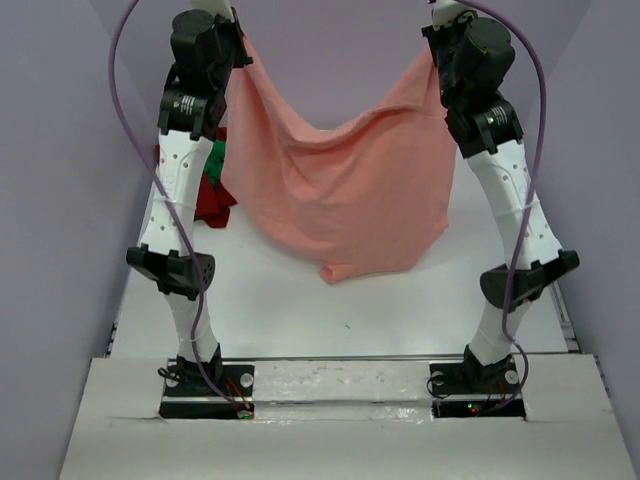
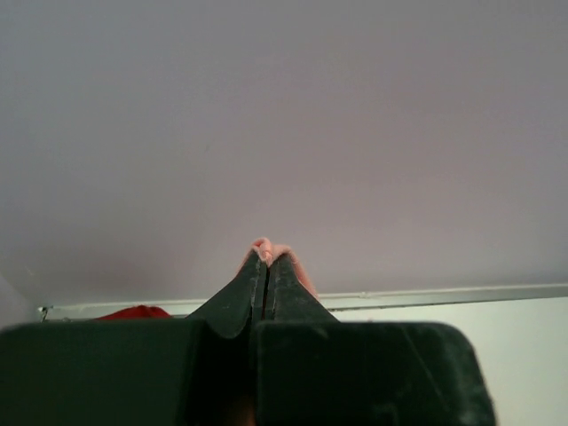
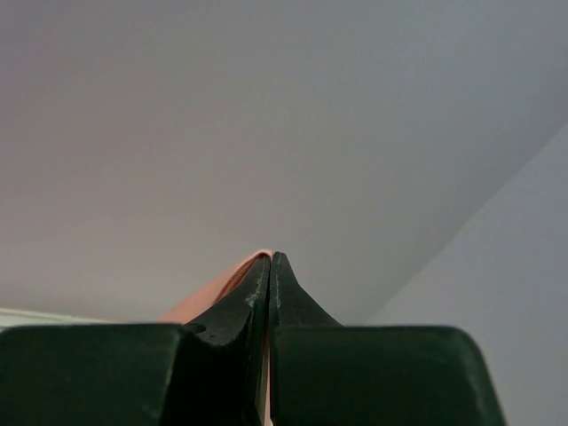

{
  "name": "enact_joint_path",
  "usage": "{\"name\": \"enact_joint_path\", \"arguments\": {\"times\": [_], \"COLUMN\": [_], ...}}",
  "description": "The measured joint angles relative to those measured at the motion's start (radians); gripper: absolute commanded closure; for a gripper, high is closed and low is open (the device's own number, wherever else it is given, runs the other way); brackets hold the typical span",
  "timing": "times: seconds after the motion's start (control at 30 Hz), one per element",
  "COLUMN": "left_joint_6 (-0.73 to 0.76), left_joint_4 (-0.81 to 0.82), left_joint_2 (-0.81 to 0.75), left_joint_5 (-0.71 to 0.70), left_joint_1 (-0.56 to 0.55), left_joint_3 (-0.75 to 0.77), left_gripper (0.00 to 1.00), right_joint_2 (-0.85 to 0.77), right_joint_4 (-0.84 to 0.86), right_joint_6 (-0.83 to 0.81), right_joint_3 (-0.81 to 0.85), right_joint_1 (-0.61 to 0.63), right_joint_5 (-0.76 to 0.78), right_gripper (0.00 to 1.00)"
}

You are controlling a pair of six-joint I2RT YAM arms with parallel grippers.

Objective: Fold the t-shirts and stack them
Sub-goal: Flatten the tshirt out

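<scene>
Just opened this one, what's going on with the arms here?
Both arms are raised, holding the salmon-pink t-shirt spread between them: the left gripper is shut on one upper edge, the right gripper on the other. The cloth sags in the middle over the table. The dark red t-shirt and green t-shirt lie heaped at the far left.

White table (image 1: 350, 310) bears dark red t-shirt (image 1: 215, 207) and green t-shirt (image 1: 213, 162), bunched far left
</scene>
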Motion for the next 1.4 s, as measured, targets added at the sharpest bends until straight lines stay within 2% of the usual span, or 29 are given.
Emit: {"name": "enact_joint_path", "arguments": {"times": [0.03,0.1,0.3,0.43,0.57,0.67,0.8,0.9,0.93,1.1,1.17,1.27,1.4], "left_joint_6": [-0.001,-0.002,-0.001,-0.001,0.000,-0.002,-0.031,-0.074,-0.100,-0.181,-0.214,-0.264,-0.303], "left_joint_4": [0.000,-0.003,-0.039,-0.045,-0.026,0.016,0.084,0.175,0.191,0.165,0.114,0.063,0.039], "left_joint_2": [0.057,0.106,0.099,0.008,-0.168,-0.284,-0.395,-0.447,-0.452,-0.355,-0.353,-0.435,-0.664], "left_joint_5": [0.011,0.027,0.041,0.041,0.042,0.037,0.040,0.056,0.071,0.088,0.079,0.076,0.058], "left_joint_1": [0.004,0.016,0.040,0.042,0.040,0.040,0.040,0.037,0.035,0.010,-0.014,-0.042,-0.071], "left_joint_3": [0.064,0.093,0.088,0.087,0.036,-0.019,-0.213,-0.475,-0.605,-0.992,-1.129,-1.246,-1.252], "left_gripper": [1.00,1.00,1.00,1.00,1.00,1.00,1.00,1.00,1.00,1.00,1.00,1.00,1.00], "right_joint_2": [0.037,0.105,0.117,0.045,-0.066,-0.176,-0.319,-0.386,-0.412,-0.417,-0.421,-0.462,-0.580], "right_joint_4": [0.000,-0.009,-0.042,-0.045,-0.033,-0.004,0.011,0.003,-0.023,-0.168,-0.244,-0.340,-0.401], "right_joint_6": [0.005,0.013,0.016,0.013,0.000,0.001,0.056,0.150,0.197,0.374,0.424,0.514,0.626], "right_joint_3": [0.038,0.105,0.145,0.146,0.137,0.061,-0.170,-0.377,-0.482,-0.809,-0.886,-0.951,-0.952], "right_joint_1": [-0.014,-0.040,-0.035,-0.021,0.002,0.015,0.018,0.020,0.027,0.113,0.166,0.253,0.332], "right_joint_5": [-0.010,-0.039,-0.093,-0.104,-0.093,-0.075,-0.035,-0.036,-0.045,-0.065,-0.061,-0.039,-0.009], "right_gripper": [1.00,1.00,1.00,1.00,1.00,1.00,1.00,1.00,1.00,1.00,1.00,1.00,1.00]}}
